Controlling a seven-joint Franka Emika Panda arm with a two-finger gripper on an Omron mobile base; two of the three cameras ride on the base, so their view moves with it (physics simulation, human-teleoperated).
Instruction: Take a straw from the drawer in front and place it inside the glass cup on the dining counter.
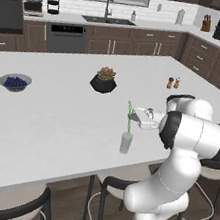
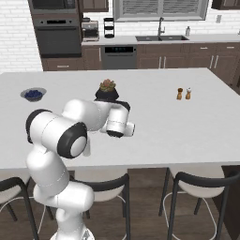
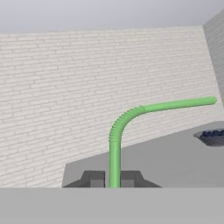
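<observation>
The bright green straw (image 1: 128, 116) stands nearly upright over the small clear glass cup (image 1: 125, 143), its lower end inside the cup's rim. The cup stands near the front edge of the white dining counter (image 1: 54, 123). My gripper (image 1: 134, 115) reaches in from the right and is shut on the straw about halfway up. In the hand view the straw (image 3: 115, 153) rises between my two dark fingertips (image 3: 93, 178), then bends right at a ribbed elbow. The drawer is out of view. In the right base view my own arm (image 2: 117, 123) covers the straw, most of the gripper and the upper part of the cup.
A black pot with a succulent (image 1: 103, 80) sits mid-counter, a grey bowl of blueberries (image 1: 15, 82) to the left, two small shakers (image 1: 173, 83) to the right. Dark chairs (image 1: 115, 184) are tucked under the counter's front edge beside my base.
</observation>
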